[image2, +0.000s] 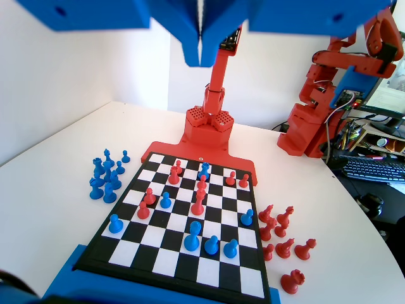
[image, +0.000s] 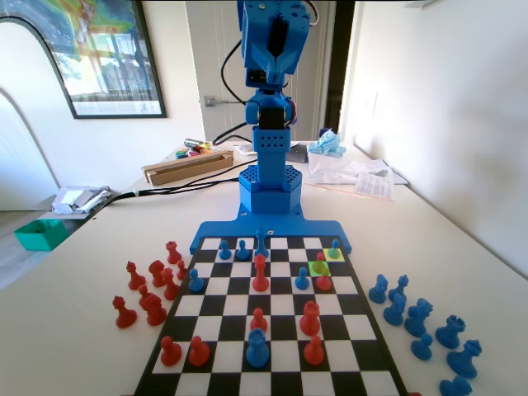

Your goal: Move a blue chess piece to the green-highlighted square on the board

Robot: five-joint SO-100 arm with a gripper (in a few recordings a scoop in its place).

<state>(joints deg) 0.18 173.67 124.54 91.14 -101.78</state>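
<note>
The board lies in front of my blue arm. A lime green square sits in the third row from the arm, right of centre in the fixed view, and a red piece seems to stand on it. One blue pawn stands on the pale yellow square diagonally behind it. In the wrist view that pawn is at the board's left edge. My gripper hangs high above the board, jaws pressed together with nothing in them. It is raised at the top of the fixed view.
More blue pieces stand in the rows near the arm, and red pieces are spread over the middle. Captured blue pieces cluster on the table right of the board in the fixed view, red ones on the left.
</note>
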